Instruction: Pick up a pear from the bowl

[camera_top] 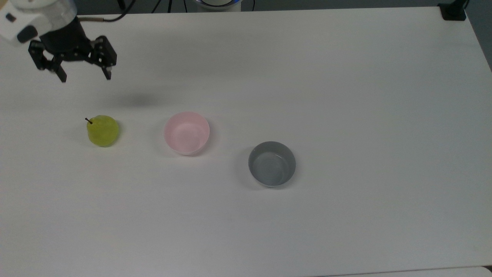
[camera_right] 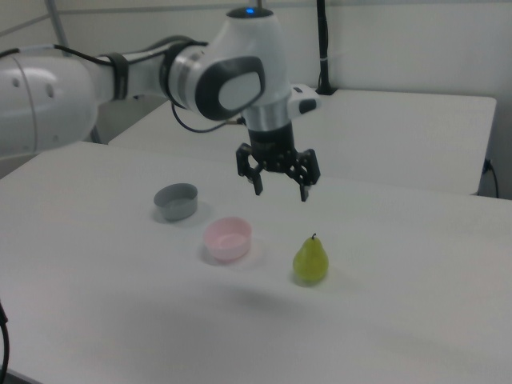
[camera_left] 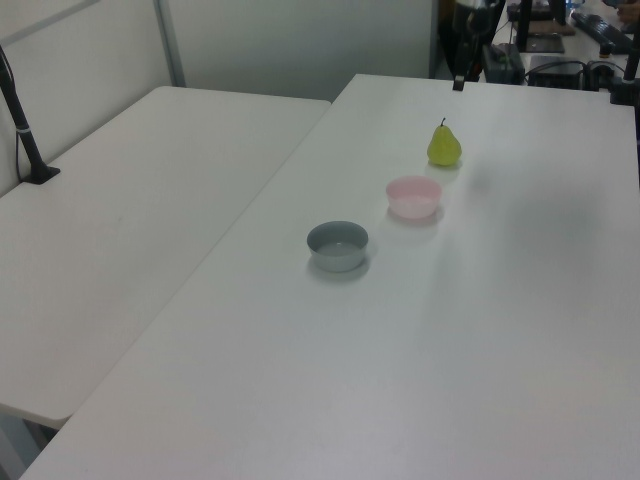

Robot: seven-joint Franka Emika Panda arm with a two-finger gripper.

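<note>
Table (camera_top: 346, 96): matt white laminate-like top, smooth, soft shadows only. Pear (camera_top: 103, 130), beside the pink bowl: yellow-green skin, smooth, slight waxy sheen in the right view; stem dark, matt. Pink bowl (camera_top: 186, 132): smooth plain walls, plastic-looking, faint gloss inside. Grey bowl (camera_top: 271, 164), on the pink bowl's other side from the pear: same smooth finish, dull sheen on its floor. Gripper (camera_top: 84, 79): black, matt, hard plastic or metal; arm shell (camera_right: 232, 72) glossy white with grey panels

We find no legible text, label, brand, number or sign on any surface in the three views.
</note>
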